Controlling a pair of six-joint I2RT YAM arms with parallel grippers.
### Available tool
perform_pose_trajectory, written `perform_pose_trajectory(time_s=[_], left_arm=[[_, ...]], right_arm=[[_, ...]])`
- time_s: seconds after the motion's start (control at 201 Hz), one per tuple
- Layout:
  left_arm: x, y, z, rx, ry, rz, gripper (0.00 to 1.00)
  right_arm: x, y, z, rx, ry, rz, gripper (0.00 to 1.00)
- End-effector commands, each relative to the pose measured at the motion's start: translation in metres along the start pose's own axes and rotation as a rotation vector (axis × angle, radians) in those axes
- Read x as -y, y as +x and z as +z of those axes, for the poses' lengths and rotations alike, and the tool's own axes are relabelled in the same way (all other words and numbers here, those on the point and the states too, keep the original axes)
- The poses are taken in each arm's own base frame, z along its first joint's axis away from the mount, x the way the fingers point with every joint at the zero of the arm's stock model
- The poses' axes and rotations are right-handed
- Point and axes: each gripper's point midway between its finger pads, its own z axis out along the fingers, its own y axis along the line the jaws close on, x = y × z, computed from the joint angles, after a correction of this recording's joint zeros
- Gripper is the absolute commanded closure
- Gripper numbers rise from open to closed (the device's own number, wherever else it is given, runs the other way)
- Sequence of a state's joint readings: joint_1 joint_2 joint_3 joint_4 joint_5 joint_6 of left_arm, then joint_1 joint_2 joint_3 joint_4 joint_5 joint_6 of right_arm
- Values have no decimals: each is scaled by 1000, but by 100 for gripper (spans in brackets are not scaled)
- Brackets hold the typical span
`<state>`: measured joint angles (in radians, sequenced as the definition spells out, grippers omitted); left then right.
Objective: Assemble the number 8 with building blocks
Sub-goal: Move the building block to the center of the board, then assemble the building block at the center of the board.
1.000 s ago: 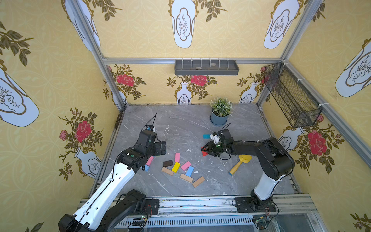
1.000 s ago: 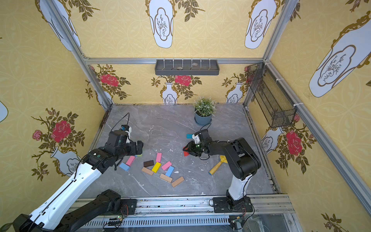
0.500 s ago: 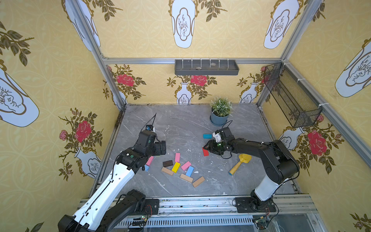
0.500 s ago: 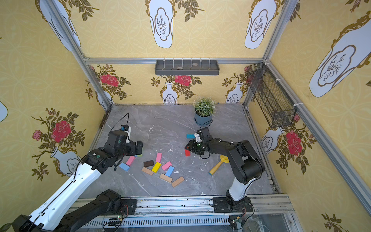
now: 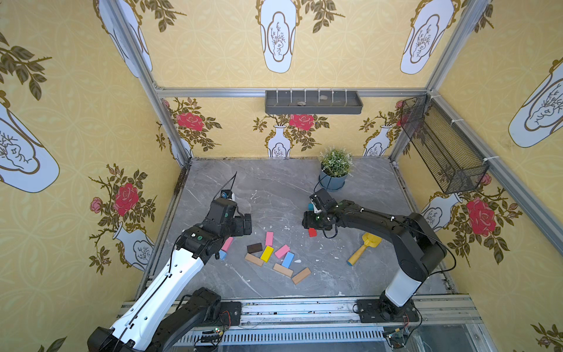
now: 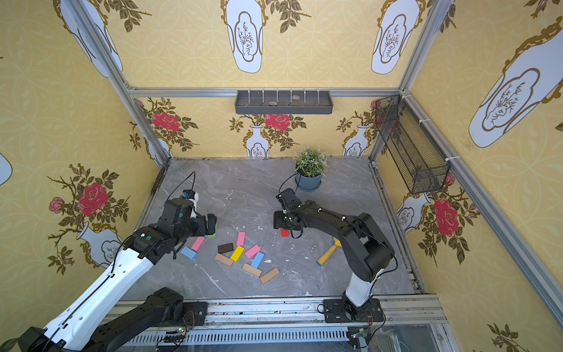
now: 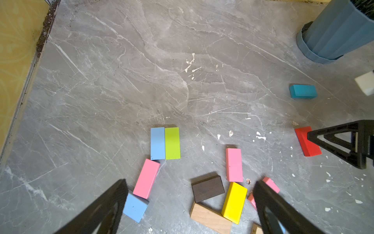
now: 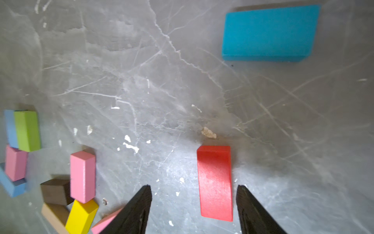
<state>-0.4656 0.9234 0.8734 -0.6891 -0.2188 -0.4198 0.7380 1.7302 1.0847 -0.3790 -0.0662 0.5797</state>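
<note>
Picking step: R gripper (image 8: 193, 186) half-open astride red block (image 8: 215, 182), holding nothing; L gripper (image 7: 189, 181) wide open, empty; next prob. grasp red block.

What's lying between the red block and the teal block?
Just bare tabletop and a tan crumb between red block and teal block, shown in the right wrist view.

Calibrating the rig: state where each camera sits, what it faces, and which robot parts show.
Top views: overhead near the arms' bases, looking down at the table; left arm and right arm show.
Left wrist: on the left arm, facing across blocks toward the plant pot; open left gripper shows.
Right wrist: low over the table, facing the red block inside the open right gripper.
Shared: both wrist views show the red block and teal block.
</note>
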Motion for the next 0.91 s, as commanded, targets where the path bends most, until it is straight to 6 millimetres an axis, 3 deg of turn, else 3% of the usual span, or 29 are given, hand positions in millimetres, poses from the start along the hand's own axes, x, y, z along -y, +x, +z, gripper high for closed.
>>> perform_pose_trajectory(time_s=[0.0,0.229,0.901], left_arm=[[-3,1,1,1,-13,1,0],[-2,1,1,2,-12,-1,0],[-3,1,2,-2,-15,0,0]], right_arm=[[20,6,-1,-10,139,-3,32],[13,12,6,-34,149,-41,40],[22,16,25,-67,252,-59,58]])
